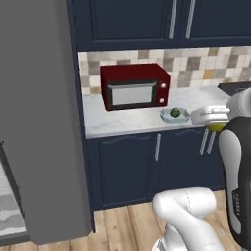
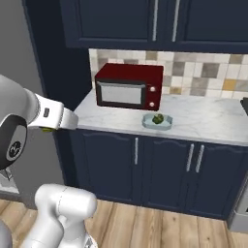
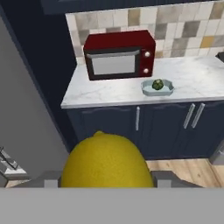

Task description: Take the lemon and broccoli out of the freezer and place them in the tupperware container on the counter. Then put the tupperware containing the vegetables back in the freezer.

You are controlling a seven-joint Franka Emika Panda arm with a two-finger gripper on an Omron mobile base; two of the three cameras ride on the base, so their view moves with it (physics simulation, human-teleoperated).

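Our pincer (image 3: 105, 186) gripping the lemon (image 3: 106, 161), broccoli (image 3: 158, 84) sitting in the container (image 3: 147, 89) on the table (image 3: 113, 94), right of the microwave (image 3: 119, 54)

The lemon (image 3: 106, 161) hides the fingertips in the hand view, its lower half cut off; the freezer (image 1: 39, 122) runs off the left base view's left edge

A glossy white robot arm (image 1: 188, 215) built of rounded, bulbous segments, at the lower right of the left base view. A dark grey joint casing (image 1: 238, 166) bears small pale lettering. In the right base view, a white link (image 2: 51, 115) carries a small dark mark.
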